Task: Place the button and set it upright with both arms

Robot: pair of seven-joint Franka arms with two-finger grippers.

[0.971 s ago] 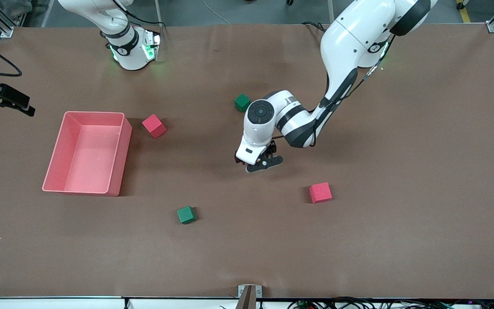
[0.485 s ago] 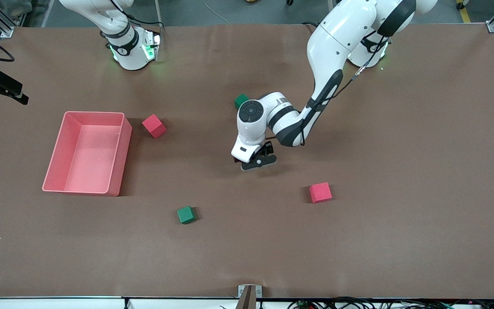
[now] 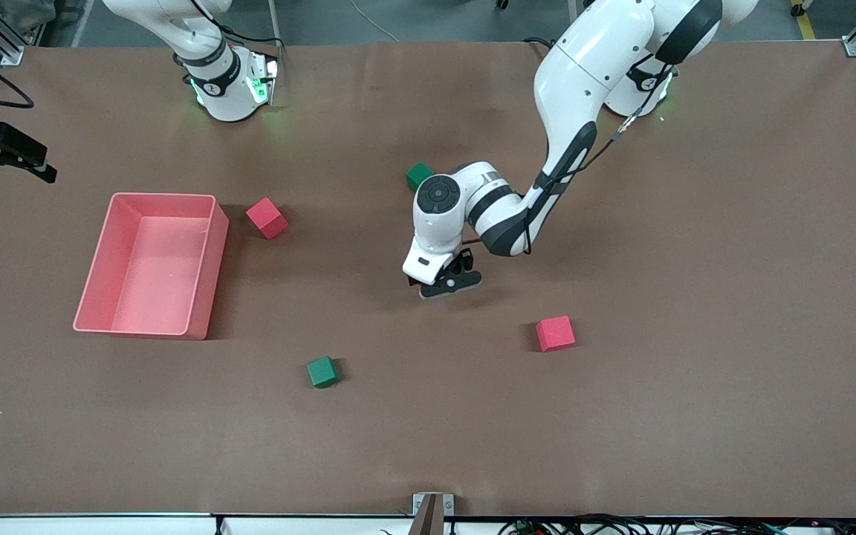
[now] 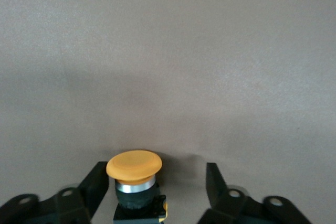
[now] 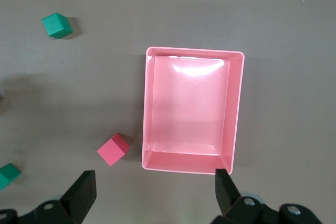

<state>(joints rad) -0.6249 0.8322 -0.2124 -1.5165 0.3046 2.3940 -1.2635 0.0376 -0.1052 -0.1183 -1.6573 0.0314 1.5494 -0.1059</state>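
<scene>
We see the left gripper low at frame centre, fingers spread around the button lying on its side: smooth domed orange cap, metal collar, black body. Right gripper waits spread above the glossy pink bin.

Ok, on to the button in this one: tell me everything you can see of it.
The button has a domed, matte orange cap on a silvery collar over a black body with a yellow-marked base. It lies on its side on the brown table, between the fingers of the left gripper, off-centre: one finger is at its side, the other stands apart. The front view hides it.
</scene>
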